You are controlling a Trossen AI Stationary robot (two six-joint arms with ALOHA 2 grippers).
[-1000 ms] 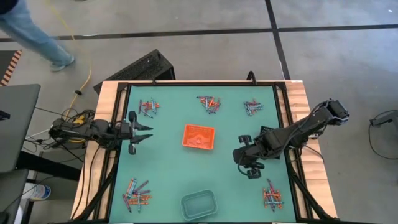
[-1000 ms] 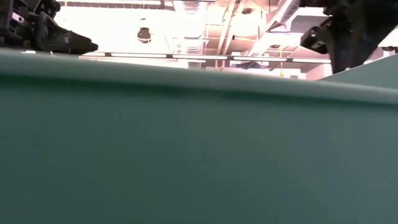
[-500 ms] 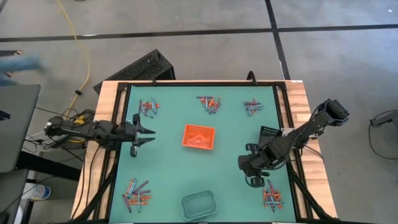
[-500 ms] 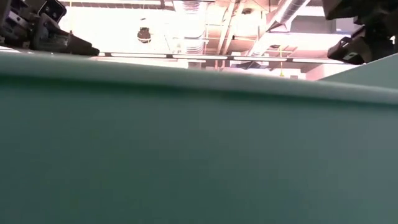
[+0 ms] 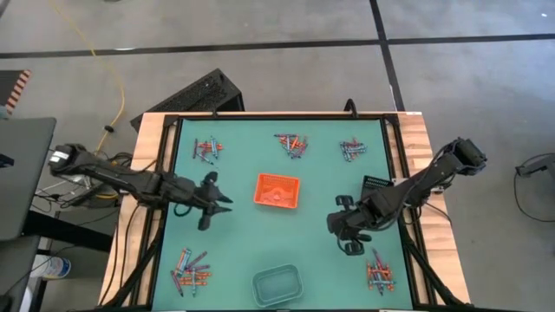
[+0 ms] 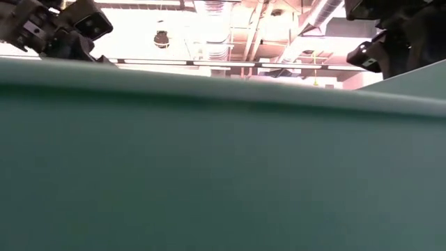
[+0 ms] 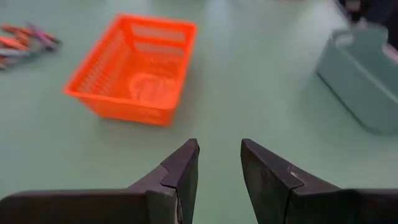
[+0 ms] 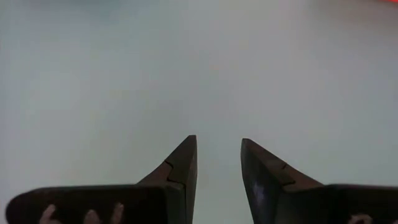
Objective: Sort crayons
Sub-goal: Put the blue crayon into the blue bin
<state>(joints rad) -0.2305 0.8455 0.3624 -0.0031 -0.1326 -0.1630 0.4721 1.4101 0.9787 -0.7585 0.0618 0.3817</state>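
Left gripper (image 7: pixel 219 155) facing orange tray (image 7: pixel 134 65)

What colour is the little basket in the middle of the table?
The basket is bright orange with a mesh pattern, and the left wrist view shows it best.

In the low view the worktop (image 6: pixel 223 174) fills nearly everything, hiding every tray and pile. From above, the crayons (image 5: pixel 192 269) are too small to count or sort by colour. The clear tray (image 7: pixel 364 78) is blurred and cut off at the picture's edge.
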